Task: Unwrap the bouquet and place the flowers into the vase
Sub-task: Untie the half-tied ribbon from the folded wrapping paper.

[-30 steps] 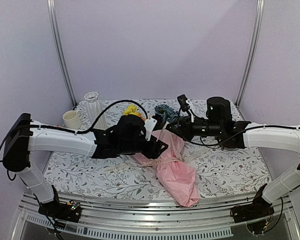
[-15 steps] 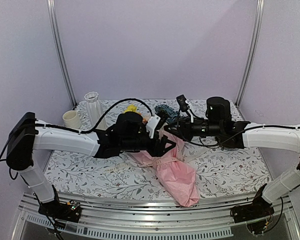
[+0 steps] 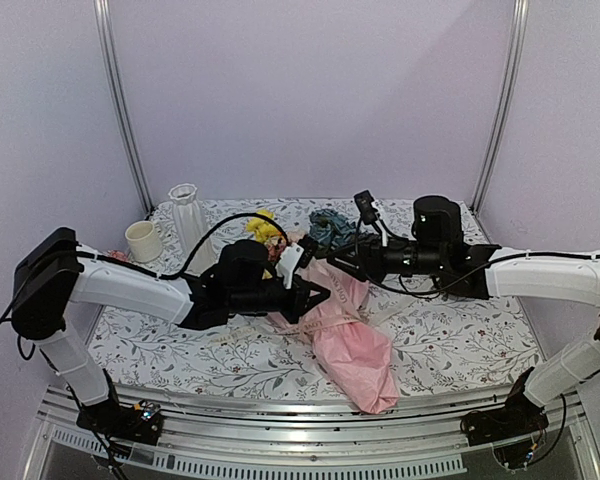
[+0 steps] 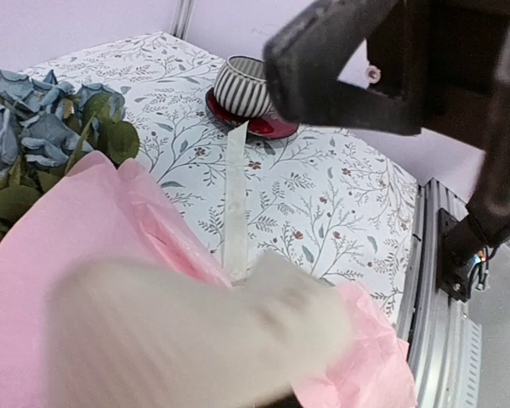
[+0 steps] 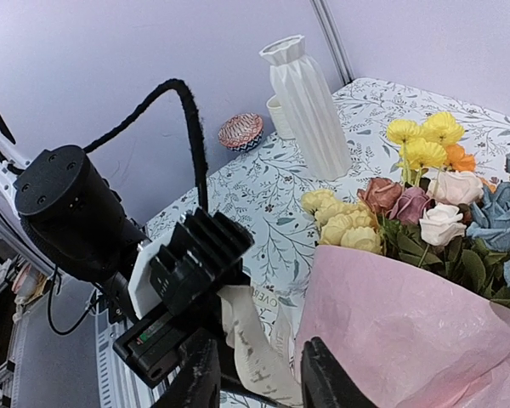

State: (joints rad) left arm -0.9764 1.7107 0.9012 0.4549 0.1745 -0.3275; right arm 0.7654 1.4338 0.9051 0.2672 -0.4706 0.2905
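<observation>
The bouquet (image 3: 352, 340) lies on the table in pale pink paper (image 5: 408, 331). Its flowers (image 5: 425, 140), yellow, cream, pink and dusty blue, point to the far side. A pale printed ribbon (image 5: 255, 353) runs up from the wrap into my left gripper (image 3: 313, 296), which is shut on it. That ribbon shows as a blurred pale band (image 4: 195, 340) close to the left wrist camera. My right gripper (image 5: 263, 382) stands open, its fingers (image 5: 200, 378) on either side of the ribbon and next to the paper's edge. The white ribbed vase (image 3: 190, 222) stands at the far left.
A cream mug (image 3: 143, 240) stands left of the vase. In the right wrist view a small red patterned bowl (image 5: 240, 130) sits beyond the vase. A striped cup (image 4: 242, 85) stands on a red saucer at the table's right. A metal rail (image 3: 310, 415) borders the near edge.
My left gripper has shut on the ribbon. My right gripper's jaws have parted from the ribbon. The flower heads have stayed in place.
</observation>
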